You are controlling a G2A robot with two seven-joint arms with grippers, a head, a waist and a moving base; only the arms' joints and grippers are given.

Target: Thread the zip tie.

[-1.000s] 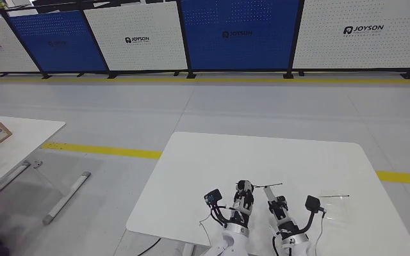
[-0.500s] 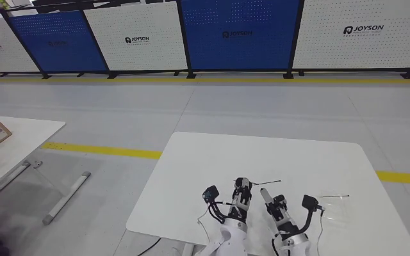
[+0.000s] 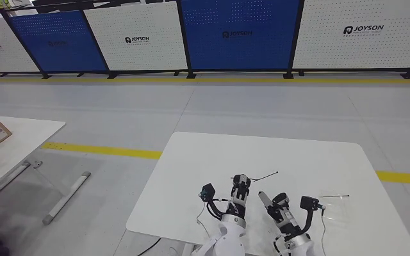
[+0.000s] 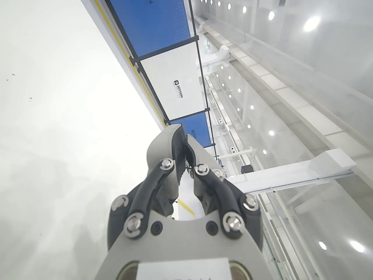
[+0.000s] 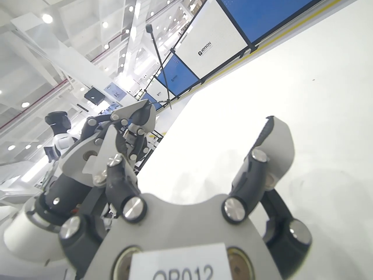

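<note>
The left gripper (image 5: 144, 108) was clamped on the zip tie (image 5: 159, 59) near 1 end, the strap standing out beyond its jaws. The right gripper (image 5: 191, 129), jaws apart, waited alongside. It should probably close just below the head, leaving the slot clear.

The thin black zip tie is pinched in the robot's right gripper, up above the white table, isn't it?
Not quite: the thin black zip tie is pinched in the left gripper, up above the white table. The right wrist view shows this; the right gripper has its own fingers apart with nothing between them.
</note>
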